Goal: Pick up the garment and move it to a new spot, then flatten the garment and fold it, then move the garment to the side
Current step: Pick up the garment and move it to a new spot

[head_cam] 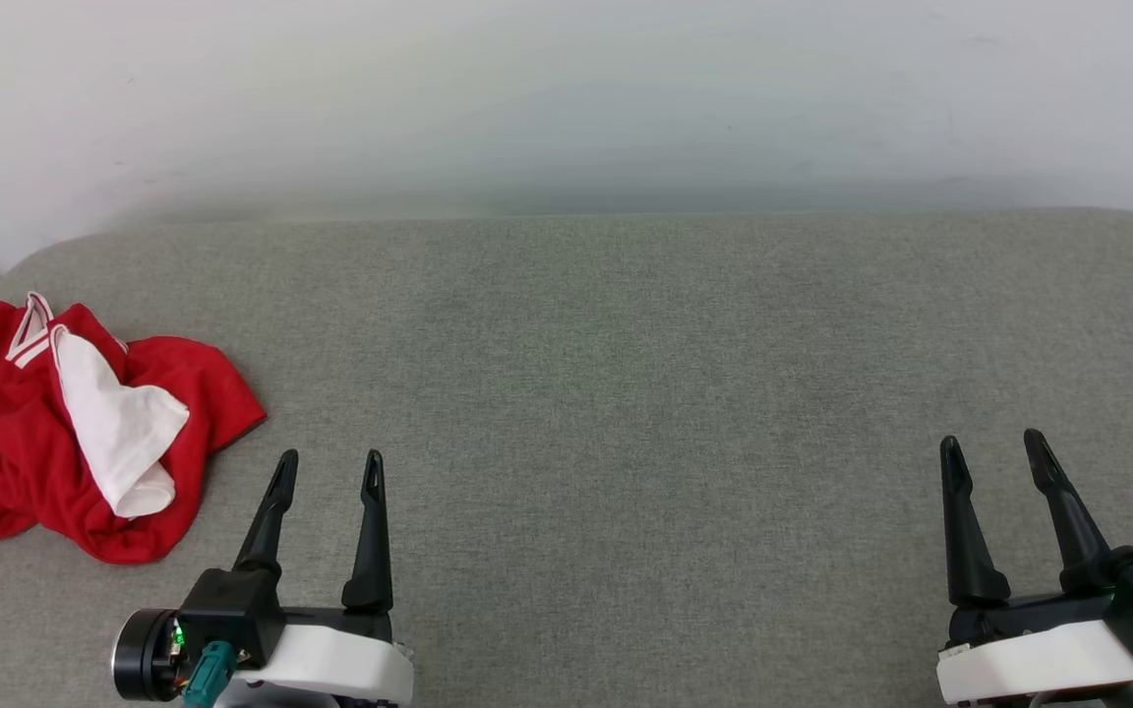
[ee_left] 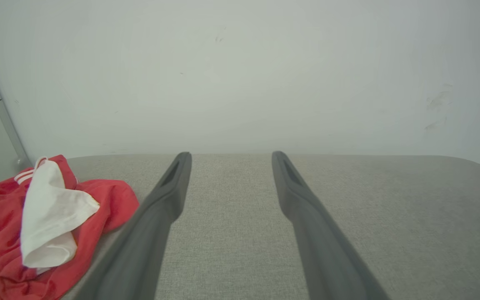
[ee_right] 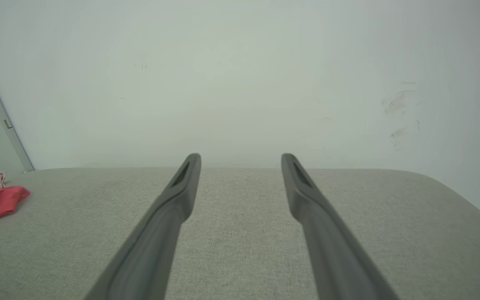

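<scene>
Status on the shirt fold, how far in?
Nothing done yet: the shirt lies crumpled at the left edge of the grey surface. In hand: nothing; the left gripper and right gripper are open, empty, clear of the shirt. Left: pick up, move, flatten, fold, set aside.

Plain test room: grey fabric table (head_cam: 626, 344), white wall (head_cam: 566, 98)

left hand (head_cam: 331, 455): black fingers (head_cam: 267, 521), white wrist shell (head_cam: 330, 664), teal plug (head_cam: 209, 671) | right hand (head_cam: 990, 439): alike
</scene>
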Motion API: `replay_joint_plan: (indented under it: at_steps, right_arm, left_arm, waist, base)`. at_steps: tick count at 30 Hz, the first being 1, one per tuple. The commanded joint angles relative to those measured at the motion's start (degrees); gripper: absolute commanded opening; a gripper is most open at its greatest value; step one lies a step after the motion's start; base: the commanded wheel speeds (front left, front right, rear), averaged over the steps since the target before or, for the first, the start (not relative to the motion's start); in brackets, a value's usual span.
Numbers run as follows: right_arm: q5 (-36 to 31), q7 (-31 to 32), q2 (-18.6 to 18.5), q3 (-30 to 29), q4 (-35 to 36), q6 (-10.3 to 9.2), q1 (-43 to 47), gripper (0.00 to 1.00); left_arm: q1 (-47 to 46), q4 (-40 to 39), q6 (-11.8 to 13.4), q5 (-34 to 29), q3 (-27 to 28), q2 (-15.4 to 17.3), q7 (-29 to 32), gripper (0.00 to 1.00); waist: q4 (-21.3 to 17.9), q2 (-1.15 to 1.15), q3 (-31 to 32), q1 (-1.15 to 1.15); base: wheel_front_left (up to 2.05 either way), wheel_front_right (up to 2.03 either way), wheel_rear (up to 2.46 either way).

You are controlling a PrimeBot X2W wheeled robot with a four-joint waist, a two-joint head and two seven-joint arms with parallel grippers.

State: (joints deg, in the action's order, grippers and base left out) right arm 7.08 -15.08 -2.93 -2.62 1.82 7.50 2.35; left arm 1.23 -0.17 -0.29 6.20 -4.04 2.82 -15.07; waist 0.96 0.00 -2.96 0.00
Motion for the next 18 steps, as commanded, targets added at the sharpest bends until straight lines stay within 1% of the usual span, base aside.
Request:
replay_joint_plan:
  at_steps: [1,5,9,18]
  right_arm:
    - [0.18,-0.14,0.09,0.05,-0.13,-0.02,0.25,1.0]
    - [0.06,-0.14,0.09,0.03,-0.12,-0.02,0.2,1.0]
    - [-0.5,-0.14,0.1,0.04,0.19,-0.02,-0.08,1.0]
    - [-1.26,-0.14,0.1,0.26,0.5,-0.02,-0.54,1.0]
  left_arm:
    - [-0.17,0.11,0.07,0.07,-0.01,0.12,-0.16,1.0]
    - [-0.38,0.24,-0.02,0.19,-0.12,0.12,-0.16,1.0]
    - [-0.92,0.26,-0.03,0.46,-0.05,0.11,-0.16,1.0]
    - [-1.54,0.41,0.14,0.92,0.75,0.11,-0.16,1.0]
  waist:
    - [0.09,0.0,0.0,0.0]
    - [0.61,0.0,-0.07,0.0]
    - [1.92,0.0,-0.43,0.0]
    - [7.15,0.0,-1.2,0.0]
  base:
    - [0.0,0.0,0.0]
    - [0.0,0.0,0.0]
    - [0.0,0.0,0.0]
    - [0.0,0.0,0.0]
